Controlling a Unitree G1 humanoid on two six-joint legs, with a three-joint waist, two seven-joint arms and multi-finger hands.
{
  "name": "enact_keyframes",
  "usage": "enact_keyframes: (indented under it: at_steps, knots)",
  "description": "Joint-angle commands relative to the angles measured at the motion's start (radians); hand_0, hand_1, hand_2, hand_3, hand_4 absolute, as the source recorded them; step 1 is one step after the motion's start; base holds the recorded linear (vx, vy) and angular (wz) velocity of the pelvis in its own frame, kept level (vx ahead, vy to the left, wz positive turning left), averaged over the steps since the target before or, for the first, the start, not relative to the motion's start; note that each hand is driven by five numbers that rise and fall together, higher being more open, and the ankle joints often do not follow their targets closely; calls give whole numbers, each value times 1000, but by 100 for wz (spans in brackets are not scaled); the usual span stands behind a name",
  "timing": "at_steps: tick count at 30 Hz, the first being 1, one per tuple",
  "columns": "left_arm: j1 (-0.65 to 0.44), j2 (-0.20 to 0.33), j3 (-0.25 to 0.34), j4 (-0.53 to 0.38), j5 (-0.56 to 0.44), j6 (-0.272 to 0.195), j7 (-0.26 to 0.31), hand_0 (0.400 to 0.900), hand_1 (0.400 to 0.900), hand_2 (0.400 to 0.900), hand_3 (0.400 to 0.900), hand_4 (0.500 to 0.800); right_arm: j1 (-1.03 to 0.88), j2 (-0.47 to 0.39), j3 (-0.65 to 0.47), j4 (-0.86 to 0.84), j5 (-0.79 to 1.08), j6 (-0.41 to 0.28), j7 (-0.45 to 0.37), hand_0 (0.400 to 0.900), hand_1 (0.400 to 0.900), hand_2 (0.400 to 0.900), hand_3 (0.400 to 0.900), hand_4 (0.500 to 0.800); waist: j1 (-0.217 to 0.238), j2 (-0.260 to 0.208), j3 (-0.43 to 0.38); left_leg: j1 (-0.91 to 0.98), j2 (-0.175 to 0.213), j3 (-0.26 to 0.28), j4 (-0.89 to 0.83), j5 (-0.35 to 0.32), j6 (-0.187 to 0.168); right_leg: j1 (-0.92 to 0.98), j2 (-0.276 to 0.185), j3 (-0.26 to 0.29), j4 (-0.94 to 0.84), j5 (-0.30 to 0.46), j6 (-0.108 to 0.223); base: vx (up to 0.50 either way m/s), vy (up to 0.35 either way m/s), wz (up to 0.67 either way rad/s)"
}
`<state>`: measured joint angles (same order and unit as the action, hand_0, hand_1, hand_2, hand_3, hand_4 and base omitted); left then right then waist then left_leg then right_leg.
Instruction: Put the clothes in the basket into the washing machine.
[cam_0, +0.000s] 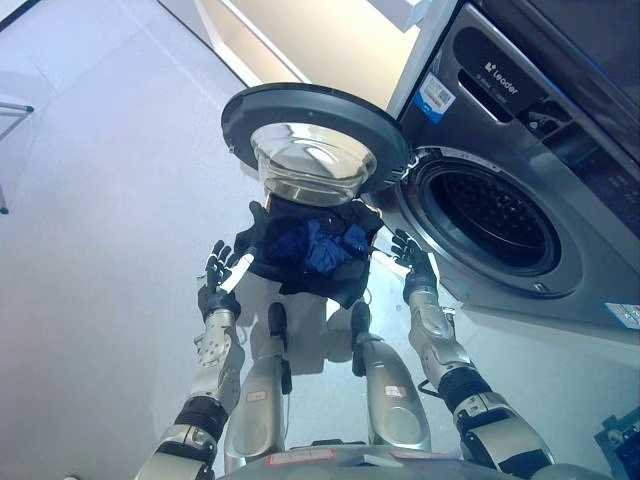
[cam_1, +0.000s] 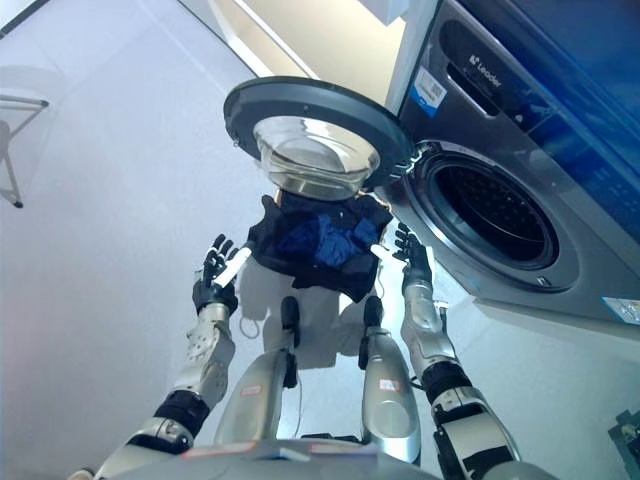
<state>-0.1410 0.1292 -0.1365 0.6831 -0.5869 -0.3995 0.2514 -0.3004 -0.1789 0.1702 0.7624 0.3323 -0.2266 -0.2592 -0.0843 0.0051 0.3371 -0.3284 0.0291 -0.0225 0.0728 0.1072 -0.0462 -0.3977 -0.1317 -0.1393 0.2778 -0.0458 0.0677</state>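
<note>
Basket (cam_0: 345, 285) of dark and blue clothes (cam_0: 320, 245) mid-frame, left hand (cam_0: 218, 275) and right hand (cam_0: 412, 255) flanking it, fingers spread, washing machine door (cam_0: 315, 135) open above.

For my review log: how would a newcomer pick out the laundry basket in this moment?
Start at the grey front-loading washing machine on the right, its round glass-windowed door swung open to the left. Just below that door sits the basket, between the robot's left hand and right hand. It alone is heaped with dark navy and blue clothes.
</note>
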Motion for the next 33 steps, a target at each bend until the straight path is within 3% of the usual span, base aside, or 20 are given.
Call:
enact_keyframes:
  at_steps: [1, 23, 33]
  knots:
    - [-10, 31, -4, -11, 24, -83, -5, 900, 900, 900, 900, 800, 6, 8, -3, -37, -22, -90, -11, 900, 900, 900, 900, 800, -5, -38, -48, -22, -17, -8, 78, -109, 3, 33, -25, 15, -185, 108, 49, 0, 0, 0]
    - [-3, 35, -3, -53, 31, -76, -9, 900, 900, 900, 900, 800, -7, -7, 1, -42, -62, -80, -12, 900, 900, 900, 900, 800, 0, -47, -42, -36, -22, -11, 86, -108, 8, 30, -27, 16, -196, 123, 49, 0, 0, 0]
    - [11, 50, 20, -181, 59, -80, 3, 900, 900, 900, 900, 800, -142, -115, 128, -56, -257, -38, -19, 900, 900, 900, 900, 800, 49, -62, 14, -106, -28, -38, 96, -81, 5, -38, -32, -10, -163, 126, 47, -46, -15, 13]
